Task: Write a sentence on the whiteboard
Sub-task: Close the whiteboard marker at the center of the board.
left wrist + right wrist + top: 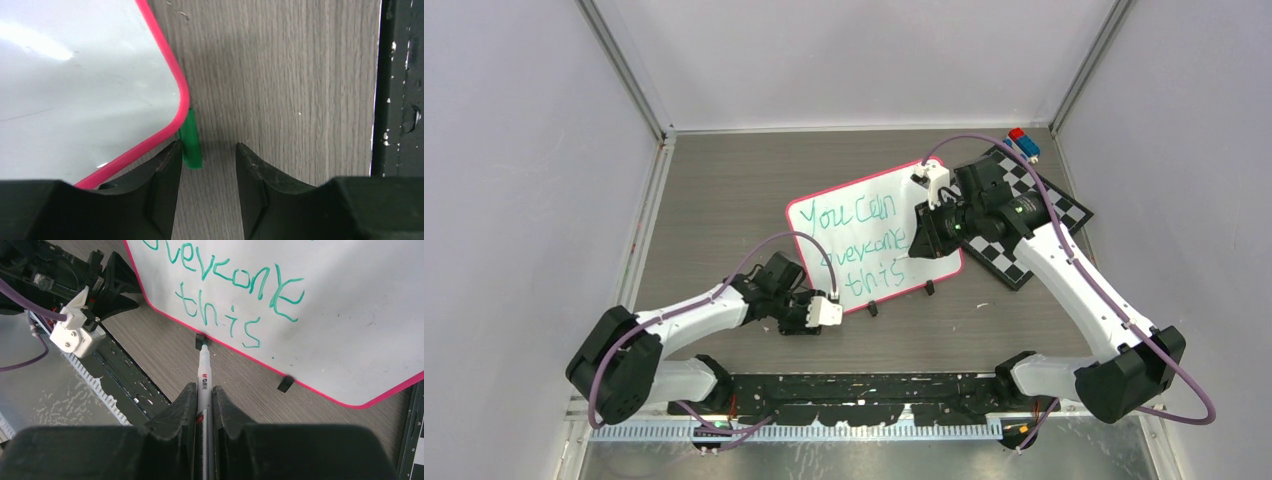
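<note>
The whiteboard lies flat mid-table, pink-rimmed, with the sentence in green reading "You can overcome this". Over the board's right side, my right gripper is shut on a white marker. The marker's tip points at a black clip on the board's near edge, below "this". My left gripper stands open at the board's near left corner. A small green cap lies on the table against that corner, just inside my left finger, not gripped.
A black-and-white checkered board lies under the right arm, right of the whiteboard. Red and blue blocks sit at the back right. A black strip runs along the near edge. Grey walls close in the table on three sides.
</note>
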You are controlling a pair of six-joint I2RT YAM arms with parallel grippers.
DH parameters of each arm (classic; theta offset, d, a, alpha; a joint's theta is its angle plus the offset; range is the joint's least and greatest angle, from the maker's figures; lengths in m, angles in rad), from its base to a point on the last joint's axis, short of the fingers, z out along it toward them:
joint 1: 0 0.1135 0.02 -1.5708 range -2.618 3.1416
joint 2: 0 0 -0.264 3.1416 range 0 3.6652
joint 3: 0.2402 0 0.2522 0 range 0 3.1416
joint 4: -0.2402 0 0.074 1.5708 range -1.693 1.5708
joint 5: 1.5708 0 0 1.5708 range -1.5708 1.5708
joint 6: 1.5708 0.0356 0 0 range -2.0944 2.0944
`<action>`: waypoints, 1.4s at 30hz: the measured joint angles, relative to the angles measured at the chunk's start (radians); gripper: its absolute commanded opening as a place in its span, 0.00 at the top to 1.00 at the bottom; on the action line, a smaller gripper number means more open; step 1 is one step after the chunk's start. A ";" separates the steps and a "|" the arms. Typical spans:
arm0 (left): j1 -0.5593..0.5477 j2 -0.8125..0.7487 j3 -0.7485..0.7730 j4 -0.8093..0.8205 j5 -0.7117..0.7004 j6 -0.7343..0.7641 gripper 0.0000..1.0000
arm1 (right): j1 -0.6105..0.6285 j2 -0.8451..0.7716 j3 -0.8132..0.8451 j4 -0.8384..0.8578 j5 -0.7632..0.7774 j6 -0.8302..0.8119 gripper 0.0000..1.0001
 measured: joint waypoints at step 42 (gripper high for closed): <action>-0.014 -0.128 0.638 -0.485 -0.020 -0.412 1.00 | 0.000 0.051 0.116 0.050 -0.187 0.137 1.00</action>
